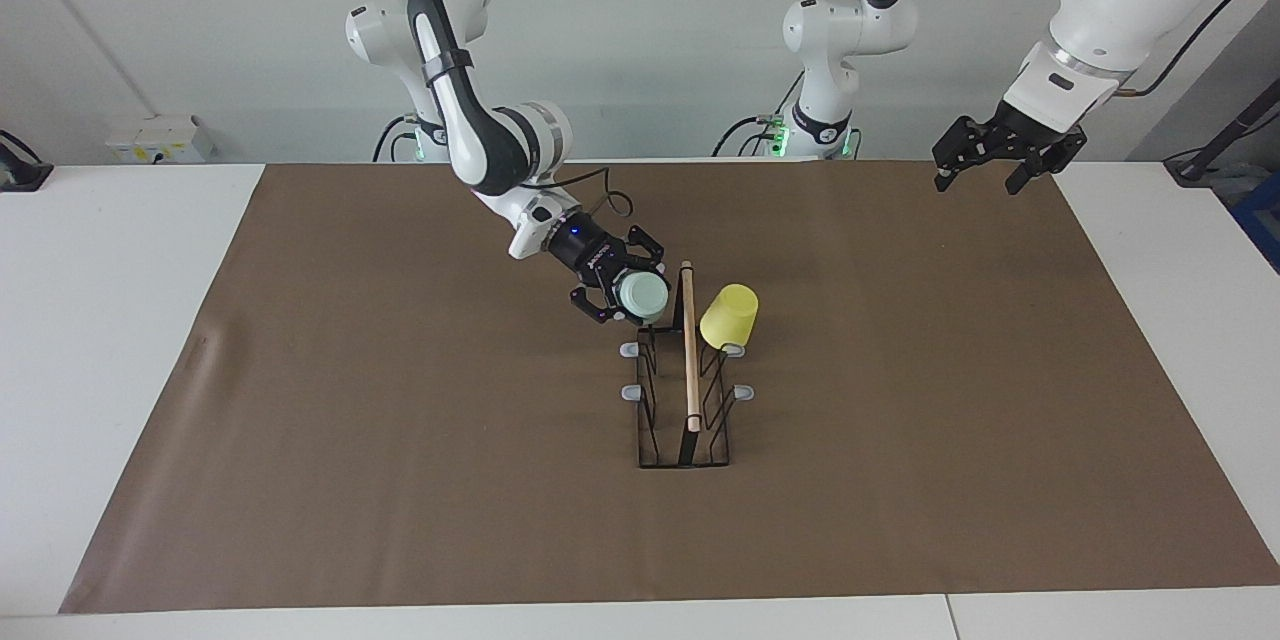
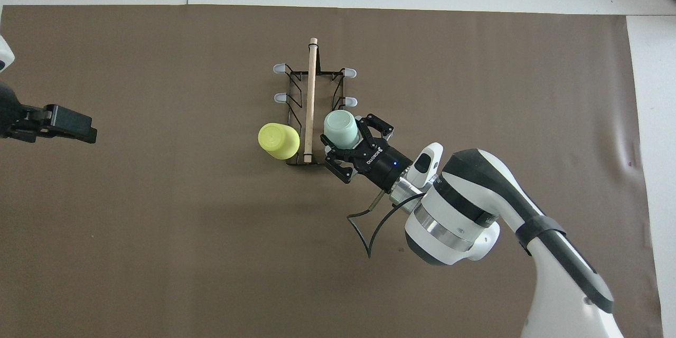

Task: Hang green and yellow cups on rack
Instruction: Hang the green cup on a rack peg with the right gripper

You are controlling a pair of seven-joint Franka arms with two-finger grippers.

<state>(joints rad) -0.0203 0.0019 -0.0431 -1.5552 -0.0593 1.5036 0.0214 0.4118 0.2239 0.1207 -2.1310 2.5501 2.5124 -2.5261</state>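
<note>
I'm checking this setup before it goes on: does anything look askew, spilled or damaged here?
Nothing stands out. The yellow cup hangs tilted on a prong of the rack, as intended. The right gripper holds the green cup at the rack's other side. The left gripper waits open, away from the rack.
</note>
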